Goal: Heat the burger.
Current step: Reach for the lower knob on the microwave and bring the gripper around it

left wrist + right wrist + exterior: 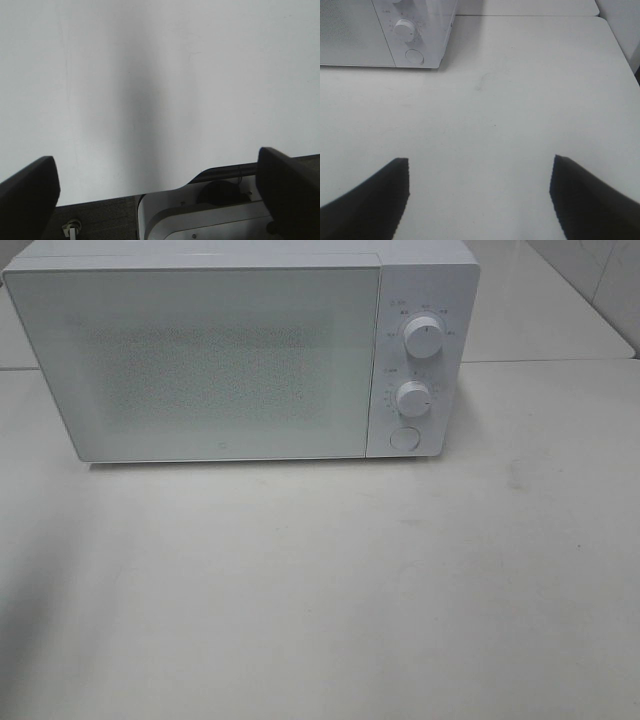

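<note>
A white microwave (240, 350) stands at the back of the white table, its frosted door (200, 360) shut, with two round knobs (423, 338) and a round button (404, 438) on its right panel. It also shows in the right wrist view (385, 30). The burger is out of view; no plate shows either. No arm shows in the exterior high view. My left gripper (160, 190) is open and empty over bare table. My right gripper (480, 195) is open and empty, well in front of and to the right of the microwave.
The white table (330, 590) stretches in front of the microwave. A seam between tabletops (550, 361) runs behind at the right. In the left wrist view the arm's base (210, 215) shows by the table's edge.
</note>
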You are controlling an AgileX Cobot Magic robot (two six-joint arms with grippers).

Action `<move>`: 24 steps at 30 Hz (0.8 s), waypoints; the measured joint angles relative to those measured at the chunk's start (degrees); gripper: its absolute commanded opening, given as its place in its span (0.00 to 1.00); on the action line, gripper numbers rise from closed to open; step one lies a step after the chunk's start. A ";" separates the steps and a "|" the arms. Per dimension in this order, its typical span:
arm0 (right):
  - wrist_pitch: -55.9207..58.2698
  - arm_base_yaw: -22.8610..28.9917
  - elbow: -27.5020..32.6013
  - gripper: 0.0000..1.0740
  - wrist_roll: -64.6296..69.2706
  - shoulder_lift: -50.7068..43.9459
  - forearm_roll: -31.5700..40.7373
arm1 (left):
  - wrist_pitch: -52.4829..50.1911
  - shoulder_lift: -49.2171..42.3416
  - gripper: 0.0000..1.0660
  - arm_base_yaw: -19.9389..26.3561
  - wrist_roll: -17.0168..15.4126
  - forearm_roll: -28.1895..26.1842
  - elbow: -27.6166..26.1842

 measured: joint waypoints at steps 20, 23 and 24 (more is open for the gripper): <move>0.00 0.00 0.00 0.70 0.00 0.00 0.00 | -5.39 -33.58 0.94 0.00 -3.27 4.13 20.34; 0.00 0.00 0.00 0.70 0.00 0.00 0.00 | -6.19 -37.24 0.94 0.00 -4.41 4.35 22.63; 0.00 0.00 0.00 0.70 0.00 0.00 0.00 | -6.47 -38.39 0.94 0.00 -4.76 4.64 22.69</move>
